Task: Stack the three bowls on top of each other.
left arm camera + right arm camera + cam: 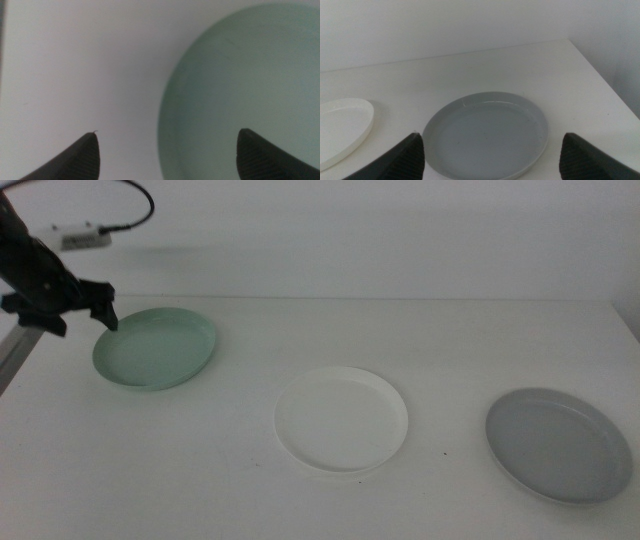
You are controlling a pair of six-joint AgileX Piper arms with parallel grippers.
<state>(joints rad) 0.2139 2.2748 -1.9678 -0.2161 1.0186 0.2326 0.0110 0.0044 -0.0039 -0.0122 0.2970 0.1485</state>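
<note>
Middle view: mint green bowl (155, 348) sits near the table's (330, 500) far left corner, white bowl (341, 419) mid-table, grey bowl (559, 444) by the right edge; all well apart, none stacked. Left gripper (85, 315) is at the mint bowl's left rim.

Left wrist view: left gripper (167, 150) jaws spread wide, straddling that rim, one over the bowl, one over bare table.

Right wrist view: right gripper (492, 155) jaws apart, empty, hovering in front of the grey bowl (487, 134); white bowl (342, 125) beside it.

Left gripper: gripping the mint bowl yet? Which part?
Not yet. The left gripper is open astride the mint green bowl's rim; right gripper open, holding nothing.
</note>
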